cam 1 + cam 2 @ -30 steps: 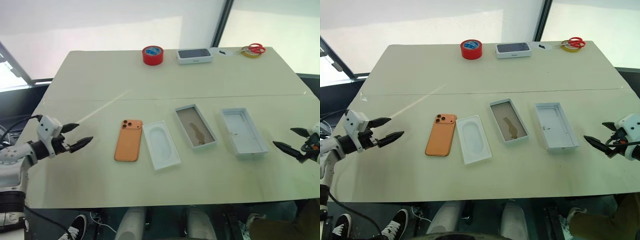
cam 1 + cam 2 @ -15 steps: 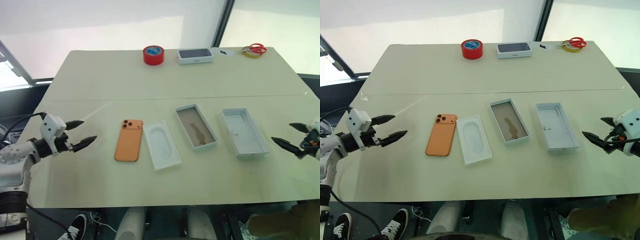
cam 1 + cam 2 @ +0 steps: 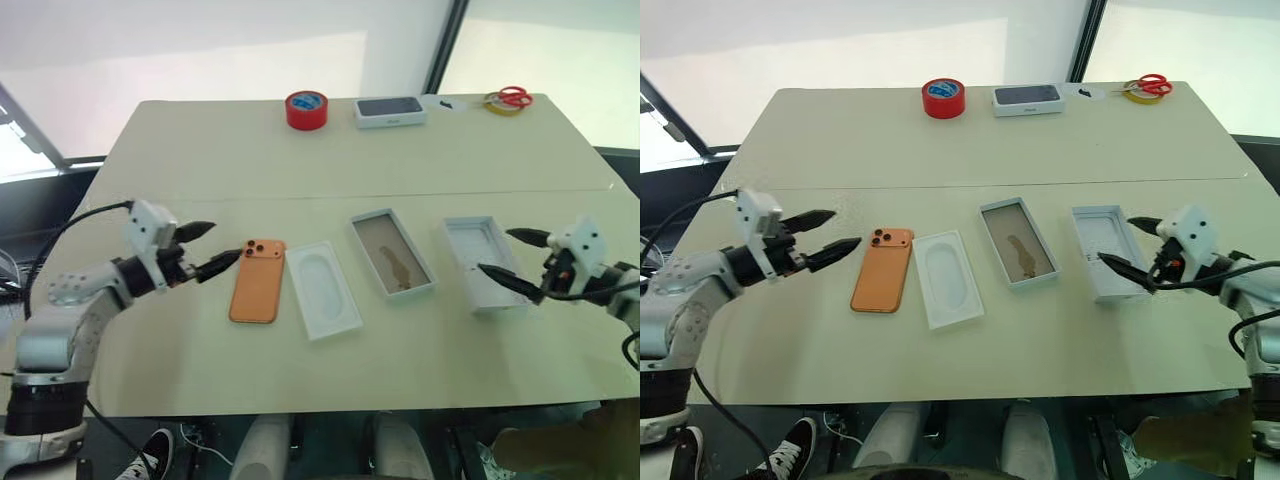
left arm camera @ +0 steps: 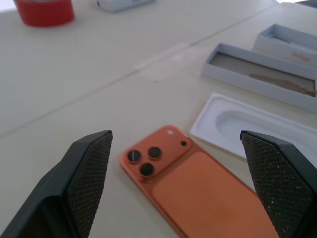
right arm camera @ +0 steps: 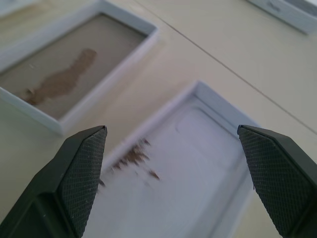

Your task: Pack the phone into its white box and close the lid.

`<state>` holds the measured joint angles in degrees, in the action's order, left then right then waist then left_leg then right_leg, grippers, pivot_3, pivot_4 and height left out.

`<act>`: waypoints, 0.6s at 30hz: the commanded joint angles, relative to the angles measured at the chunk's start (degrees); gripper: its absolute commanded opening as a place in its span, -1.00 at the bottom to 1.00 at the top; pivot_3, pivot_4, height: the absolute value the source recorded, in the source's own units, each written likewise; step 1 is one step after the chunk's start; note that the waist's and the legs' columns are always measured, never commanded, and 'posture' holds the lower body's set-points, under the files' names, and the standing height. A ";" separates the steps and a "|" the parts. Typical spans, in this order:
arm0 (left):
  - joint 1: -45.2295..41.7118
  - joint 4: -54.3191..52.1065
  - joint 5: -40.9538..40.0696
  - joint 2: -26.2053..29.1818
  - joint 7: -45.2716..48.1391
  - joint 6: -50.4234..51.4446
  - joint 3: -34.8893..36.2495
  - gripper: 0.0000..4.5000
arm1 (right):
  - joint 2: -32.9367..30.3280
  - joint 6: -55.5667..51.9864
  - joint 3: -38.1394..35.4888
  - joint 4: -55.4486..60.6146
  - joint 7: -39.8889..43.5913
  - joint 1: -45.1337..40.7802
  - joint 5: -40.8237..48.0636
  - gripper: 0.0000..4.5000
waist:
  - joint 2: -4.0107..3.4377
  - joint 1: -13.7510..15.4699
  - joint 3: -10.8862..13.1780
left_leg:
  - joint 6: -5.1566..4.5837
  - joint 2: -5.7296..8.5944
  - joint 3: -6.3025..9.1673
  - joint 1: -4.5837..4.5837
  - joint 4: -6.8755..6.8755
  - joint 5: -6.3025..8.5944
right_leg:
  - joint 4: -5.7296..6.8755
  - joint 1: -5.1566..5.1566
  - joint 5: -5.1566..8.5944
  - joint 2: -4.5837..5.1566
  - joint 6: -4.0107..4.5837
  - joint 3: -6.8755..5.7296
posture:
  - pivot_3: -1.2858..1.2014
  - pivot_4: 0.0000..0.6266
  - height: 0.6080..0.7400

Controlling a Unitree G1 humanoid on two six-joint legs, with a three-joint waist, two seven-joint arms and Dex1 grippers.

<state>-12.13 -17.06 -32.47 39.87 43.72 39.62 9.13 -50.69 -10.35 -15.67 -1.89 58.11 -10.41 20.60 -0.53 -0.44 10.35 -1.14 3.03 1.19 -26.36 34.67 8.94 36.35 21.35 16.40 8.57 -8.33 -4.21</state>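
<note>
- Phone (image 3: 257,280) lies flat on the tabletop (image 3: 200,160), just ahead of the left claw (image 3: 213,247), long axis running across the claw's line.
- Left claw is nearer; both it and the right claw (image 3: 512,254) gape empty.

Bare table (image 3: 180,330) left of phone (image 3: 256,281) (moulded insert (image 3: 323,288) right).

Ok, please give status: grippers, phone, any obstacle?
Left gripper open beside phone. Right gripper open over lid. Phone flat, camera side up. Moulded insert between phone and white box.
</note>
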 commanded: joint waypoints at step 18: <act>-13.93 0.03 -18.44 -20.52 -27.55 52.88 3.52 0.92 | 2.44 -6.52 12.00 14.66 2.97 -3.95 2.23 0.96 | 0.38 1.29 0.14 | -0.01 0.09 0.12 0.01 0.29 0.01 | 0.11 -0.12 0.03 -0.04 -0.02 0.00 | 0.03 -0.52 1.00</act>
<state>-26.05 -18.54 -50.60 19.94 18.74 91.85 12.47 -48.47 -18.03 -3.07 12.67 61.29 -12.88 23.11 -0.15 0.85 10.49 -1.15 3.13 1.32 -26.35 34.99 8.96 36.45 21.21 16.43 8.53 -8.34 -4.20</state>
